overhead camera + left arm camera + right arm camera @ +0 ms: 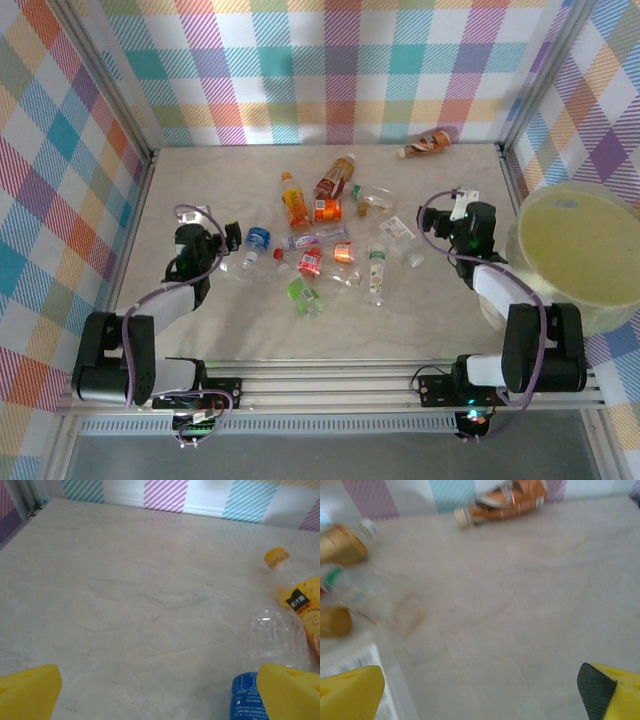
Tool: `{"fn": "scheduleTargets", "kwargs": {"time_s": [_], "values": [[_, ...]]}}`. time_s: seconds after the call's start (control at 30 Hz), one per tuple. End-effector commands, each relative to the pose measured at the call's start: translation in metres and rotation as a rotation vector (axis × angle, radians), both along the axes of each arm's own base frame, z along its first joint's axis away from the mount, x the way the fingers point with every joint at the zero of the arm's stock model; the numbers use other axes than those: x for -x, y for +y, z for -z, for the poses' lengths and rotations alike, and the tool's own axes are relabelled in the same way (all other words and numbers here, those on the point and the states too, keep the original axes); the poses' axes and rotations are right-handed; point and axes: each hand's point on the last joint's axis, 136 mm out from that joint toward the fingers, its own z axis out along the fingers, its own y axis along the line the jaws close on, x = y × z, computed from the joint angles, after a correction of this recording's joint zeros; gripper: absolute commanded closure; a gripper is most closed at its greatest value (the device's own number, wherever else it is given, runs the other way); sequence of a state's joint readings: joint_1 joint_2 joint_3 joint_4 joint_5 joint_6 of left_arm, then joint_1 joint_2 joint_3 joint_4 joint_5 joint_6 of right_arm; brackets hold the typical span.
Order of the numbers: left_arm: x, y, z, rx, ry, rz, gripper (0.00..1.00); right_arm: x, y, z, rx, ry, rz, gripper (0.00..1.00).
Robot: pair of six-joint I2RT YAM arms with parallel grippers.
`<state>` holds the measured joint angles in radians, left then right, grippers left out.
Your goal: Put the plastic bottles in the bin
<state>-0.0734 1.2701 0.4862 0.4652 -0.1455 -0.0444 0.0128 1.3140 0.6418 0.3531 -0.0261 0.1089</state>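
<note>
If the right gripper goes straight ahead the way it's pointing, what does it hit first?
Likely the orange-brown bottle lying by the back wall; bare table lies before it, though depth is unclear.

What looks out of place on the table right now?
One orange-brown bottle lies alone against the back wall, apart from the cluster of bottles in the middle. In the right wrist view it looks crumpled.

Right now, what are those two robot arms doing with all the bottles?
They are meant to put the plastic bottles into the big cream bin on the right. None is picked up yet: the bottles lie scattered on the table and the bin looks empty. The left gripper is open beside a blue-labelled bottle; the right gripper is open over bare table.
</note>
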Motion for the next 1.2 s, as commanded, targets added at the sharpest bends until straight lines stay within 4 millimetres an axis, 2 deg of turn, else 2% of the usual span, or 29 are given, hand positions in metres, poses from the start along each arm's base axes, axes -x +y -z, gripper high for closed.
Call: {"fn": "scheduleTargets", "kwargs": {"time_s": [0.0, 0.13, 0.27, 0.43, 0.6, 0.7, 0.83, 1.17], "values": [[0.013, 0.012, -0.004, 0.068, 0.076, -0.101, 0.0, 0.016, 0.024, 0.009, -0.162, 0.163, -0.071, 0.0], [0.03, 0.019, -0.017, 0.185, 0.086, -0.205, 0.0, 0.024, 0.048, 0.01, -0.226, 0.26, -0.18, 0.0], [0.048, 0.015, -0.02, 0.339, 0.136, -0.267, 0.0, 0.032, 0.069, 0.019, -0.21, 0.347, -0.313, 0.0], [0.065, 0.006, -0.013, 0.527, 0.171, -0.315, 0.0, 0.028, 0.07, 0.047, -0.072, 0.455, -0.347, 0.0], [0.068, -0.016, -0.01, 0.666, 0.214, -0.257, 0.0, 0.026, 0.082, 0.077, 0.128, 0.553, -0.471, 0.0], [0.07, -0.022, -0.006, 0.694, 0.251, -0.24, 0.0, 0.026, 0.089, 0.094, 0.223, 0.592, -0.521, 0.0], [0.074, -0.019, 0.0, 0.677, 0.271, -0.26, 0.0, 0.022, 0.096, 0.107, 0.311, 0.612, -0.565, 0.0], [0.072, -0.019, 0.006, 0.661, 0.294, -0.265, 0.0, 0.003, 0.092, 0.133, 0.478, 0.646, -0.515, 0.0]]}}
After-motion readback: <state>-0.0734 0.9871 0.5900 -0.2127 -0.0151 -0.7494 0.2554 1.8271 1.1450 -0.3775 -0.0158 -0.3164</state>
